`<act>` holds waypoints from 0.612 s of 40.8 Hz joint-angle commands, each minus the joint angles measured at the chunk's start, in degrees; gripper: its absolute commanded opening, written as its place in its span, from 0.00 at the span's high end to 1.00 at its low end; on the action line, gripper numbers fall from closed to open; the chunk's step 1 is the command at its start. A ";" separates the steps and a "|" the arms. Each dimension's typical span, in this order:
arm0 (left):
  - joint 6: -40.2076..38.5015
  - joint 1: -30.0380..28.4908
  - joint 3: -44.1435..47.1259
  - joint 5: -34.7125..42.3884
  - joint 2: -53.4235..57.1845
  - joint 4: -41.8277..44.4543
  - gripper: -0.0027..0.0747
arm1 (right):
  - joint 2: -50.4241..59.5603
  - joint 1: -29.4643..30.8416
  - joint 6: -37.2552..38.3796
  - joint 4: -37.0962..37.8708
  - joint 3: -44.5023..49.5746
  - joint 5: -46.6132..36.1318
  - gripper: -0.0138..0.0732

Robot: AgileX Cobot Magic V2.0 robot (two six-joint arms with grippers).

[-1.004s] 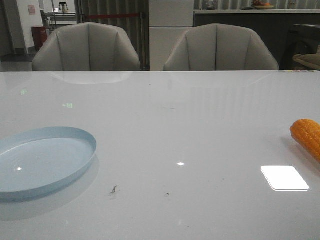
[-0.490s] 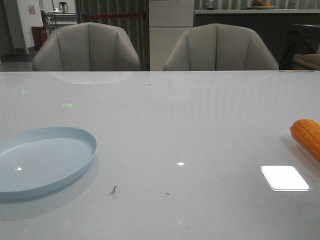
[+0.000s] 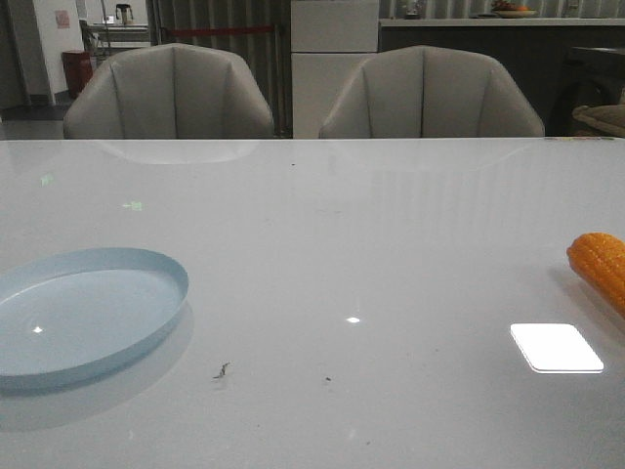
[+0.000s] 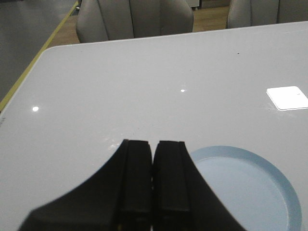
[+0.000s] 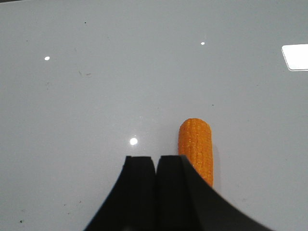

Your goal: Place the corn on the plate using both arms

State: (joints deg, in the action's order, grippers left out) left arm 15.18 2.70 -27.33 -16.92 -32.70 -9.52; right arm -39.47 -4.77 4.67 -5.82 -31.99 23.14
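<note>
Orange corn (image 3: pixel 600 266) and blue plate (image 3: pixel 88 318) unmoved, well apart.

A glossy white table (image 3: pixel 322 244) fills the front view from the near edge to its far edge, where two chair backs rise behind it. Its surface mirrors ceiling lights as small bright dots and one bright rectangular patch toward four o'clock. The plate (image 3: pixel 83 315), round, shallow and pale blue, lies flat at about eight o'clock, cut off by the left border. The corn (image 3: pixel 600 266), orange and bumpy, lies on its side at about three o'clock, running off the right border, well apart from the plate. A few small dark specks (image 3: pixel 222 370) sit near six o'clock, between the two.
</note>
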 commanded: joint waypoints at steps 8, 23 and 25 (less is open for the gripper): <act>-0.34 0.02 -1.94 -0.14 -0.34 -3.41 0.80 | -0.23 0.29 -0.26 0.43 -1.90 -1.76 0.37; -0.34 0.02 -1.94 -4.23 -1.42 -3.31 0.34 | -0.23 0.29 -0.26 0.43 -1.90 -0.33 0.24; -0.34 0.02 -1.94 -3.77 -1.42 -3.31 0.28 | -0.23 0.29 -0.26 0.43 -1.90 -0.41 0.24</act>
State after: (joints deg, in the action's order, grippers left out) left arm 15.18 2.70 -27.33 -25.05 -33.69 -11.87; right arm -39.47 -4.77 4.67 -5.82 -31.99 26.94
